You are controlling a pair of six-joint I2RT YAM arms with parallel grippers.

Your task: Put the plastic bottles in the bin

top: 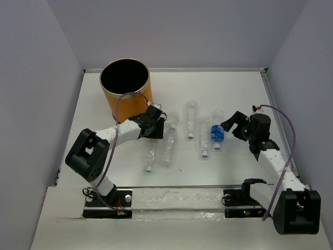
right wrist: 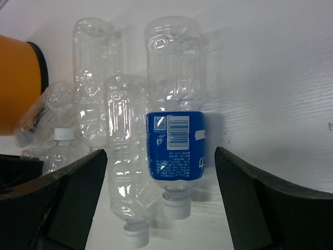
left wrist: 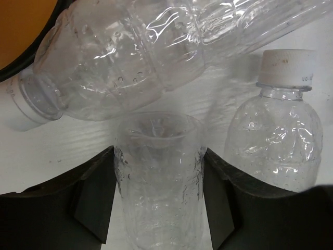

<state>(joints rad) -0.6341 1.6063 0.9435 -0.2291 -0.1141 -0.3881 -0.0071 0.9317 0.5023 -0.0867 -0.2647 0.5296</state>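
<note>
We found the left gripper [top: 157, 125] low on the table [top: 234, 88] just beside the bin [top: 130, 101]. Its jaws were set against a clear bottle [left wrist: 158, 177] lying lengthwise between them, a pad touching each side. We took that end-on hold as a way to stop a crinkly body rolling free, though we could not tell whether it was off the table. A crumpled bottle [left wrist: 130, 57] lay across just beyond it and a capped bottle [left wrist: 276, 135] sat to one side, so we judged any lift would need to clear both. The right gripper [right wrist: 161, 174] faced the blue-labelled bottle [right wrist: 176, 143] from just beside it, jaws spread far wider than the bottle and holding nothing, which we read as lining up for a grasp not yet made. All the plastic bottles [top: 191, 117] we could see lay on the table to the right of the bin, whose black inside showed us nothing
</note>
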